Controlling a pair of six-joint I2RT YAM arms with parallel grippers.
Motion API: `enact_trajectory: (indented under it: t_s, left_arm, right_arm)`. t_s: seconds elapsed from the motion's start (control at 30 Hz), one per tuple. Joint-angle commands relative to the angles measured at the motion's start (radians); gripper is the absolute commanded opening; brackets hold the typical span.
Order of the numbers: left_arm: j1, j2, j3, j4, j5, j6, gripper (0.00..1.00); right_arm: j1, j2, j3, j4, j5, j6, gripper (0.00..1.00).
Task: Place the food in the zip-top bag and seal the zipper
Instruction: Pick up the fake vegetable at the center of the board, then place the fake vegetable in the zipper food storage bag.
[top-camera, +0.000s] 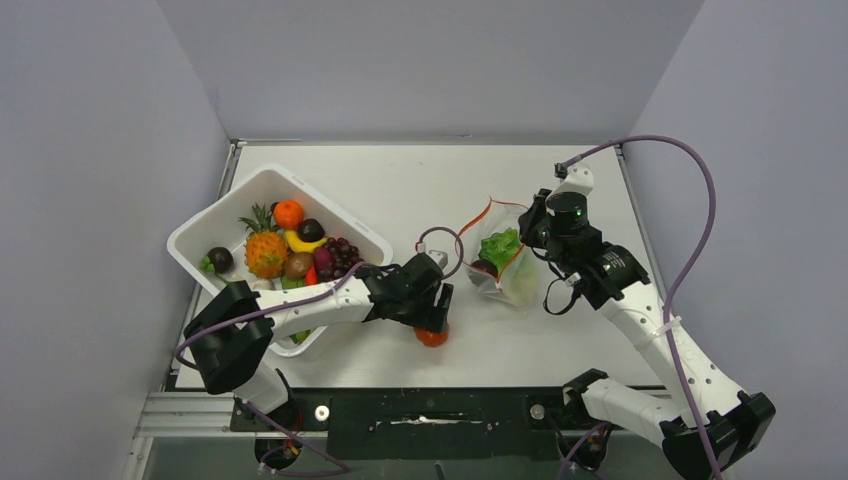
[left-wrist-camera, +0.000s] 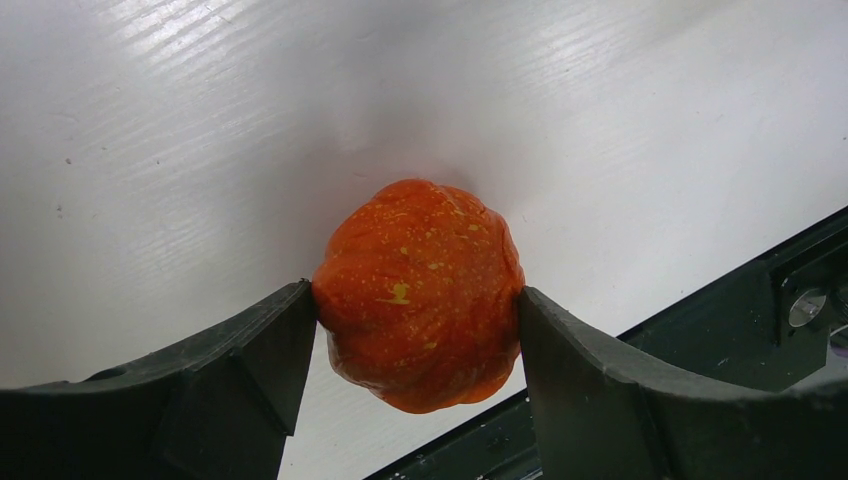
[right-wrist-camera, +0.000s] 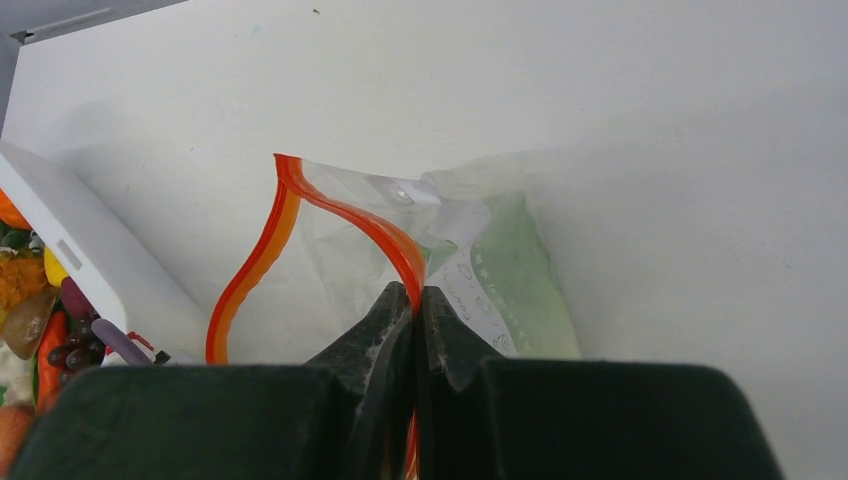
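Observation:
My left gripper (top-camera: 432, 322) is shut on an orange toy fruit (left-wrist-camera: 420, 290), which also shows in the top view (top-camera: 432, 337), near the table's front edge. The clear zip-top bag (top-camera: 503, 262) lies right of centre with green lettuce (top-camera: 499, 245) and a dark plum (top-camera: 484, 268) inside. My right gripper (right-wrist-camera: 414, 292) is shut on the bag's red-orange zipper strip (right-wrist-camera: 345, 210) and holds the mouth open. The rest of the food, pineapple (top-camera: 266, 250), an orange (top-camera: 288, 213), banana, grapes (top-camera: 342, 255) and another plum (top-camera: 219, 259), sits in the white tub.
The white square tub (top-camera: 231, 207) stands at the left, under my left arm; its corner shows in the right wrist view (right-wrist-camera: 90, 260). A purple cable loop (top-camera: 440, 240) lies between tub and bag. The black front rail (left-wrist-camera: 700, 300) runs just past the table edge.

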Motion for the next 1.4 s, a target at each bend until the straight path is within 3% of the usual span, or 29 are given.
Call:
enact_trajectory:
  t_s: [0.0,0.53,0.87,1.37]
  left_arm:
    - [-0.011,-0.036,0.008,0.030,0.005,-0.007,0.51]
    - [-0.011,-0.274,0.082,-0.049,-0.122,-0.063,0.34]
    - [-0.003,-0.455,0.104,0.095,-0.201,-0.087,0.31]
    - [0.004,-0.359,0.183,0.352,-0.143,0.005,0.28]
  right_arm:
    - [-0.005,-0.027,0.004,0.073,-0.005,-0.008,0.00]
    - [-0.004,-0.039,-0.027,0.069,-0.104,-0.017,0.00]
    - [-0.004,-0.034,-0.031,0.130,-0.269,0.035,0.00]
    - [0.007,-0.001,-0.043,0.221,-0.379,0.140,0.00]
